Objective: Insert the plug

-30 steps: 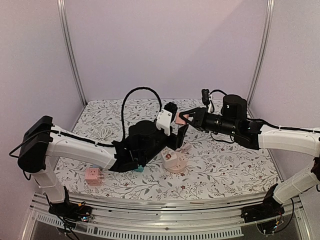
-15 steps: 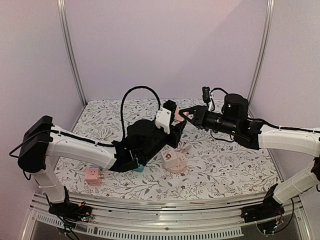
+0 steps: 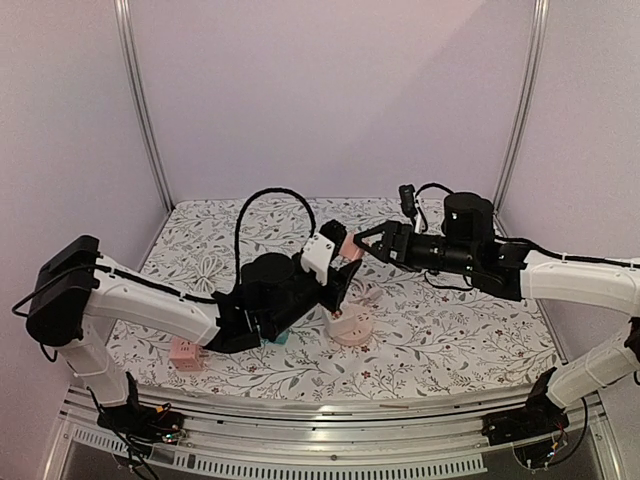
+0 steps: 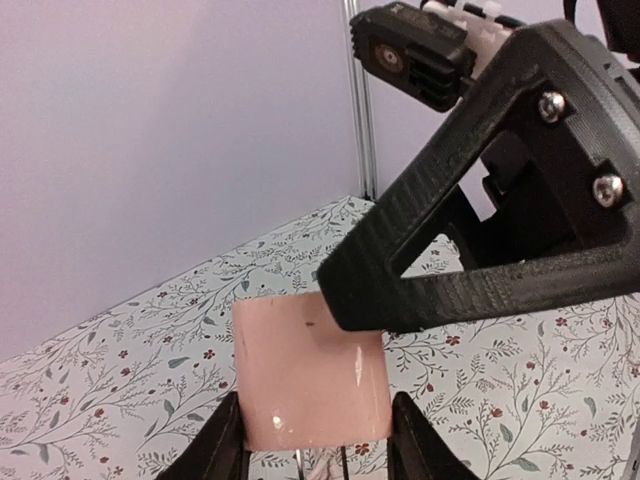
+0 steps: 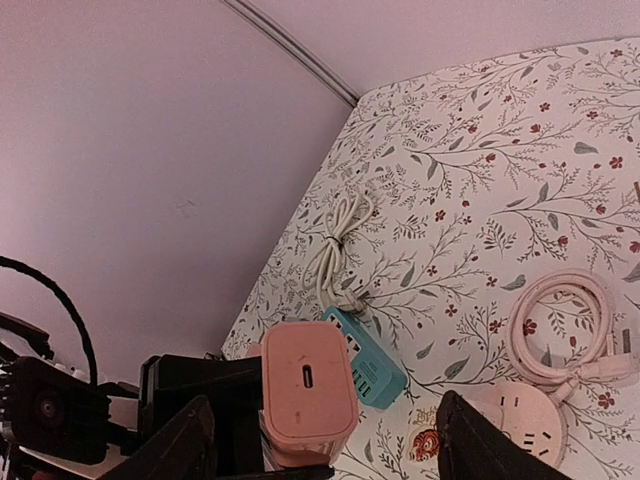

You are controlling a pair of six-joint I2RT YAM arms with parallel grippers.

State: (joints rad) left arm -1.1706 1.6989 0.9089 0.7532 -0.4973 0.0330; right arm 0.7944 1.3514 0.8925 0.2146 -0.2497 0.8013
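One pink plug point(image 4: 310, 375) pinched in left gripper point(image 4: 316, 440); right gripper point(image 5: 322, 420) spread wide.

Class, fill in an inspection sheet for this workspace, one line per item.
Surface: floral table.
Job's things: pink plug held above the table; round socket on it.
Clutter: teal charger, pink cube.
Grippers: left gripper shut on plug; right gripper open, close to it.
Cables: white cable and pink cable coiled; black cable arches over left arm.
Surroundings: lilac walls, metal posts.
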